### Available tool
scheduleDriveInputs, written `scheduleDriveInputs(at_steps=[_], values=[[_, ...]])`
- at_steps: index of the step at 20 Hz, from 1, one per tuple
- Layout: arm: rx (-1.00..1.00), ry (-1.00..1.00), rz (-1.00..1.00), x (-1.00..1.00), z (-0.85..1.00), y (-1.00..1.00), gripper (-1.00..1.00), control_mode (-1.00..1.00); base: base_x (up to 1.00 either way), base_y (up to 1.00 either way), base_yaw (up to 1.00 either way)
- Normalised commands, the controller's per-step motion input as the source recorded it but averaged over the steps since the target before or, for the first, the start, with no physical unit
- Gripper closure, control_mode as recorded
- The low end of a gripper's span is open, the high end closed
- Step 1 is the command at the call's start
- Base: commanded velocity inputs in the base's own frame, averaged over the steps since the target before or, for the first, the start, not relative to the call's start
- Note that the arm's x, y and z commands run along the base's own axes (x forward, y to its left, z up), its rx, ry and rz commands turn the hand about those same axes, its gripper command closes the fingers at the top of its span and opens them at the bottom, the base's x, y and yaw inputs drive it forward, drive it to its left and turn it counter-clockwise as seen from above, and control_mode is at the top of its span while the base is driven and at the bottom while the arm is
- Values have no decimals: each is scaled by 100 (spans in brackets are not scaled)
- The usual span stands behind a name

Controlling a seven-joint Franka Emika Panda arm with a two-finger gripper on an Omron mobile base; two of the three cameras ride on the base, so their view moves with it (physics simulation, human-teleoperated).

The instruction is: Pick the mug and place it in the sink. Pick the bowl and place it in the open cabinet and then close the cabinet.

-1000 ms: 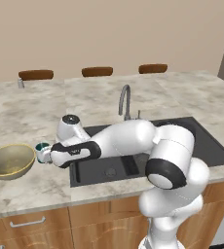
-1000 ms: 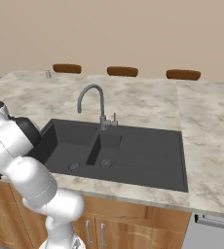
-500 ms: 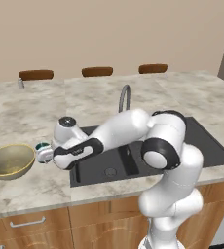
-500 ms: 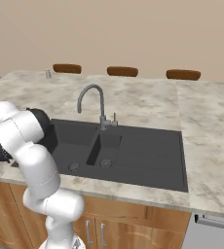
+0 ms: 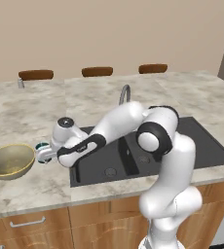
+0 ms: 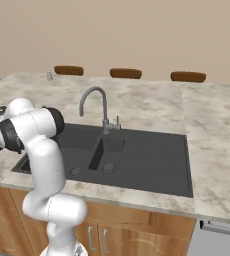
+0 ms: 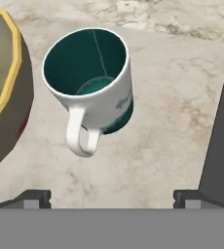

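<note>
Standing upright on the marble counter [image 5: 84, 104], the mug [image 7: 95, 82], teal inside, white outside, handle turned toward the camera in the hand view. Lying between the bowl [image 5: 10, 160] on the left and the black sink [image 5: 201, 143] on the right, close beside the bowl's yellow rim. Reaching low to the left over the counter, the gripper [image 7: 112, 197], jaws spread wide, nothing between them, fingertips [image 7: 36, 197] short of the mug. Rising behind the sink, a grey faucet [image 6: 94, 102]; at the counter's far edge, three brown chair backs [image 6: 125, 73].
</note>
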Motion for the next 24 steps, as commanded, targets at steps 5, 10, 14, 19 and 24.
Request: scheduleDriveInputs(at_steps=[5,10,14,19,24], values=[[0,-2,0,16,-18,9,-100,-100,0,0,0],[0,0,0,19,-7,16,-100,-100,0,0,0],[0,0,0,19,-1,11,-100,-100,0,0,0],[0,0,0,30,-9,5,-100,-100,0,0,0],[0,0,0,16,-21,3,-100,-100,0,0,0]])
